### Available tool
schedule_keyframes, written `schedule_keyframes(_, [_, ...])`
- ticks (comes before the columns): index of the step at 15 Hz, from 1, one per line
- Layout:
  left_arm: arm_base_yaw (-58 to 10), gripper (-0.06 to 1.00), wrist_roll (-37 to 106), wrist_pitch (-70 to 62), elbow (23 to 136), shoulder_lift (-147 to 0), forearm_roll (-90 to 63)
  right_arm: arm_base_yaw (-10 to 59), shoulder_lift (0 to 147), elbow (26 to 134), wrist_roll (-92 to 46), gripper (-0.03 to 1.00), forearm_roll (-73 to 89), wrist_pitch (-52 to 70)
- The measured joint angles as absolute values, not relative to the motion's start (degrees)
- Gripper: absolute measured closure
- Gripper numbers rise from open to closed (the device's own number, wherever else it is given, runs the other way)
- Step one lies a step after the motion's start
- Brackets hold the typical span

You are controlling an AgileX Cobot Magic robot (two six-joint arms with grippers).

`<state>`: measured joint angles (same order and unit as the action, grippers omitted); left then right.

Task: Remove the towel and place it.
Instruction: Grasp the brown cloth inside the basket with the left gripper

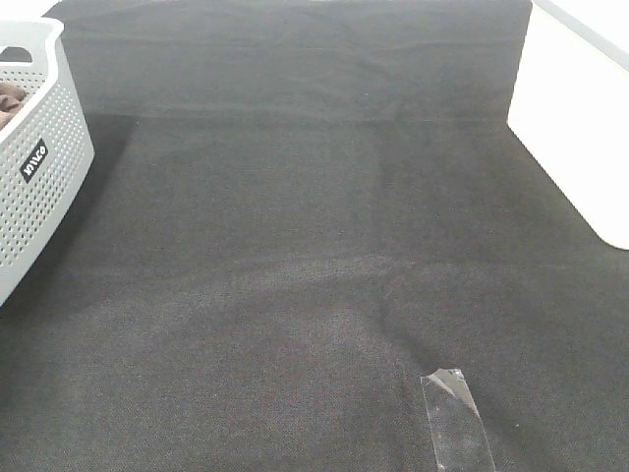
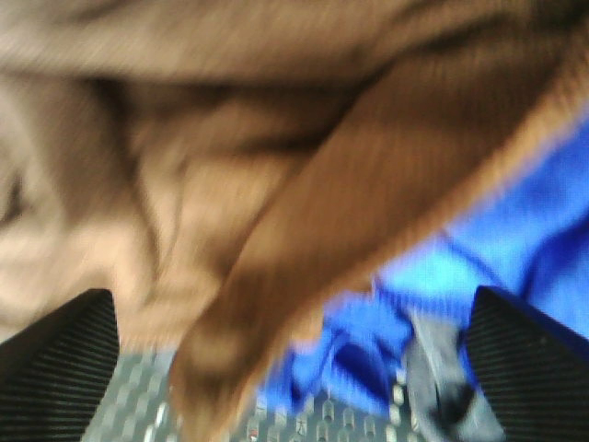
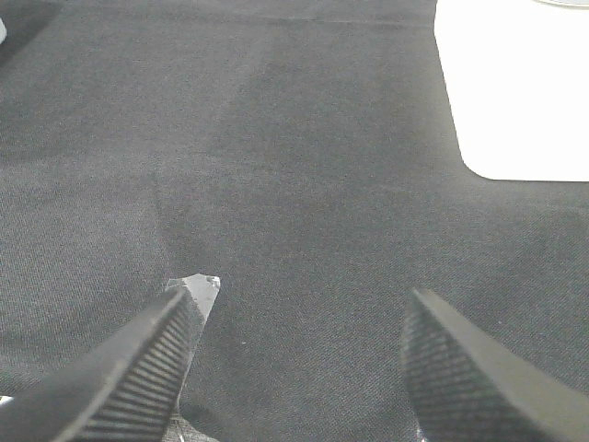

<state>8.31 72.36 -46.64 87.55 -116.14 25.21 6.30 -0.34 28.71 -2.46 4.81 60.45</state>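
Black cloth covers the bench (image 1: 295,246), with a strip of clear tape (image 1: 454,418) stuck near the front edge, right of centre. At the far left I see a white perforated laundry basket (image 1: 39,177), and the reddish-brown towel (image 1: 10,98) lies crumpled inside it. My left gripper (image 2: 290,322) hangs just over the towel (image 2: 276,184), jaws apart and clamped on nothing; that view is blurred. A blue cloth (image 2: 515,249) lies beside and partly under the towel. My right gripper (image 3: 308,299) hovers above bare cloth by the tape (image 3: 198,281), jaws partly open.
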Motion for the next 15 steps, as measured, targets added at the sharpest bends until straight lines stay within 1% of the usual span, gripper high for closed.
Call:
schedule_keyframes(1, [8.31,-0.01,72.54,-46.29,88.01,-118.03,25.21,6.3,-0.34,28.71,-2.46,0.36,4.81,60.45])
schedule_keyframes(2, [8.31,0.02,72.54,-46.29,88.46,-118.6,25.21,6.3,-0.34,28.71,-2.46,0.36,4.81,60.45])
schedule_keyframes(3, [8.31,0.12,72.54,-46.35,89.21,-118.66,25.21,6.3,-0.34,28.71,-2.46,0.36,4.81,60.45])
schedule_keyframes(4, [8.31,0.28,72.54,-46.35,90.01,-118.66,25.21,6.3,-0.34,28.71,-2.46,0.36,4.81,60.45])
schedule_keyframes(6, [8.59,0.74,72.54,-46.35,90.47,-118.66,25.32,6.3,-0.34,28.71,-2.46,0.36,4.81,60.45])
schedule_keyframes(7, [8.65,0.89,72.54,-46.47,90.47,-118.66,25.44,6.3,-0.34,28.71,-2.46,0.36,4.81,60.45])
schedule_keyframes(8, [8.77,0.94,72.54,-46.52,90.47,-118.66,25.44,6.3,-0.34,28.71,-2.46,0.36,4.81,60.45])
schedule_keyframes(13, [8.82,0.94,71.45,-46.47,90.47,-118.66,21.03,6.3,-0.34,28.71,-2.46,0.36,4.81,60.45])
schedule_keyframes(15, [8.31,0.94,65.6,-45.95,90.47,-117.17,18.91,6.3,-0.34,28.71,-2.46,0.36,4.81,60.45])
